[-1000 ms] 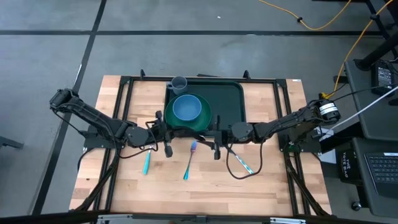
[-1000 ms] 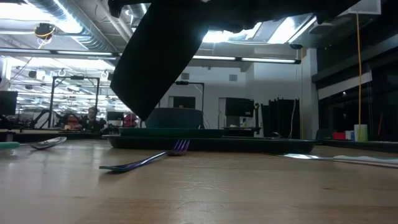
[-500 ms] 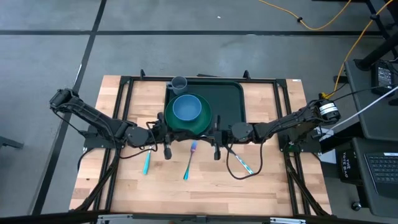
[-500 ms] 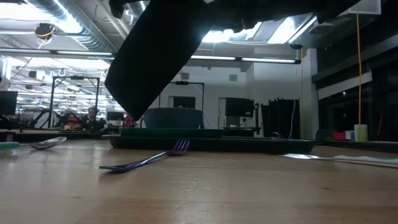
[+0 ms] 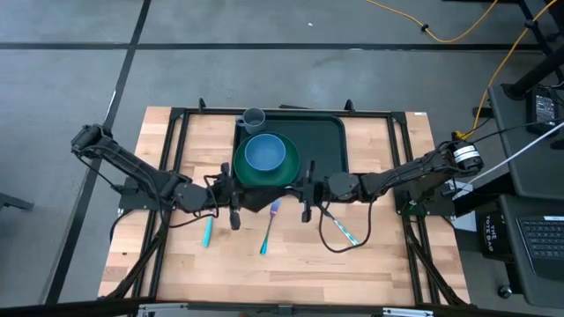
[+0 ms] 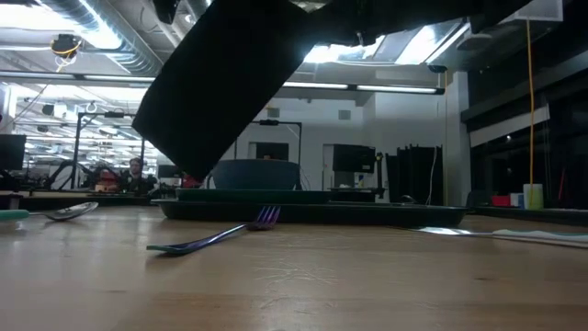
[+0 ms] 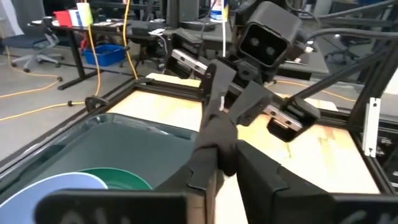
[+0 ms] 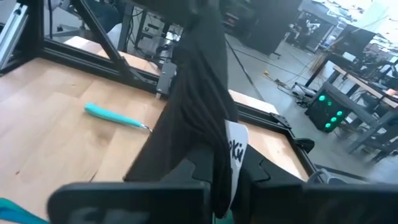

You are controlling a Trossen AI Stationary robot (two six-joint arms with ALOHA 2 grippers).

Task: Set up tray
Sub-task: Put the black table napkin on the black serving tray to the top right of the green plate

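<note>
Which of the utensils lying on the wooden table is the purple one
The fork, lying in the middle between the two grippers, near the tray's front edge. The utensil to its left is teal, and the one to its right is teal too.

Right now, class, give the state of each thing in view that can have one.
Tray: flat on table, loaded.
Plate: on tray.
Bowl: upright on plate.
Cup: upright at tray's corner.
Fork: lying on table.
Black cloth: lifted, hanging above table.
Right gripper: fingers shut on black cloth.
</note>
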